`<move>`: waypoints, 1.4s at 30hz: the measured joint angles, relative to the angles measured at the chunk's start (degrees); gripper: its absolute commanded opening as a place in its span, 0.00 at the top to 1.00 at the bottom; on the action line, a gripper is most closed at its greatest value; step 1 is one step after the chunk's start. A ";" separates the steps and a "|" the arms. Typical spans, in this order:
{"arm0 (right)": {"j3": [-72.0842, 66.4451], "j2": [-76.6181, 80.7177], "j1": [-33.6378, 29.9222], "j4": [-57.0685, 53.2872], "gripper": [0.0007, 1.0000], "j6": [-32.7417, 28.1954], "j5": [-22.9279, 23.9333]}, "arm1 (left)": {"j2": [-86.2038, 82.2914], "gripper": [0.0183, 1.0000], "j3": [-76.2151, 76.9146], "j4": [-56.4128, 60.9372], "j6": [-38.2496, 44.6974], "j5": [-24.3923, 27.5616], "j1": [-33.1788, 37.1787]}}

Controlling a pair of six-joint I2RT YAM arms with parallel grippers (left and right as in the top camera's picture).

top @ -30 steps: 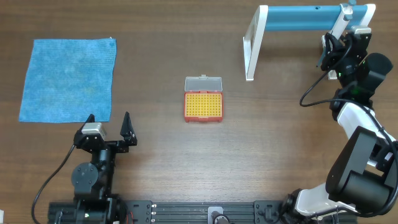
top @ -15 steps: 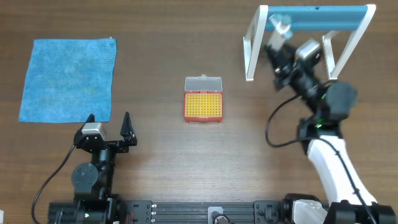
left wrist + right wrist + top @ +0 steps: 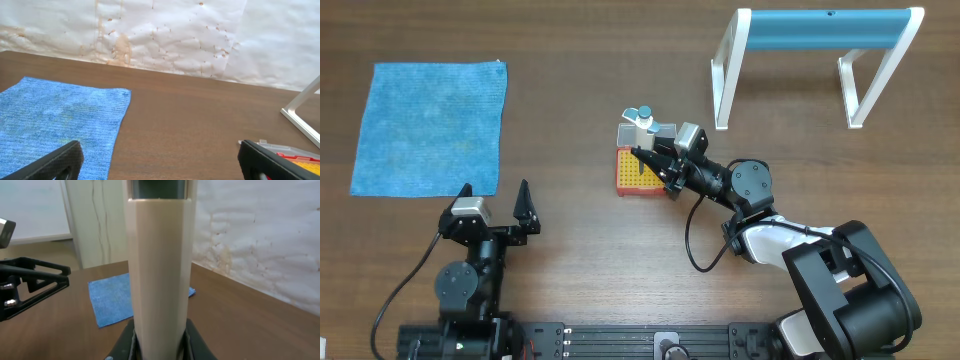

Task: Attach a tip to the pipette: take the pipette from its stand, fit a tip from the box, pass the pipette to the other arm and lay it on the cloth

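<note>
The white pipette [image 3: 642,122] with its blue top is held upright over the orange tip box [image 3: 632,180] in the middle of the table. My right gripper [image 3: 662,160] is shut on its body, and the arm covers the box's right half. The pipette's pale shaft [image 3: 160,270] stands straight up between my right fingers. My left gripper [image 3: 496,194] rests near the table's front left with its fingers [image 3: 57,161] open and nothing between them. The blue cloth [image 3: 430,128] lies flat at the back left, just beyond the left gripper.
The white and blue pipette stand [image 3: 820,28] sits at the back right with nothing hanging on it; one of its legs [image 3: 302,107] shows beyond the tip box [image 3: 292,152]. The left arm's black gripper [image 3: 30,282] appears far off, beside the cloth [image 3: 117,297].
My right arm has swung from the stand at the back right to the middle of the table, carrying the pipette over the tip box. The left arm has stayed still.
</note>
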 measured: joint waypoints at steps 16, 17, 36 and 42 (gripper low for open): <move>2.58 8.17 0.00 6.25 0.92 -2.89 3.52 | 0.02 0.00 0.00 0.00 0.00 0.02 0.00; 2.58 8.17 0.00 6.25 0.92 -2.89 3.52 | 0.02 0.00 0.00 0.00 0.00 0.02 0.00; 2.12 7.67 -1.57 4.13 0.92 -2.82 2.16 | 0.02 0.00 0.00 0.00 0.00 0.02 0.00; 2.12 7.67 -1.68 3.65 0.92 -2.82 1.77 | 0.02 0.00 0.00 0.00 0.00 0.02 0.00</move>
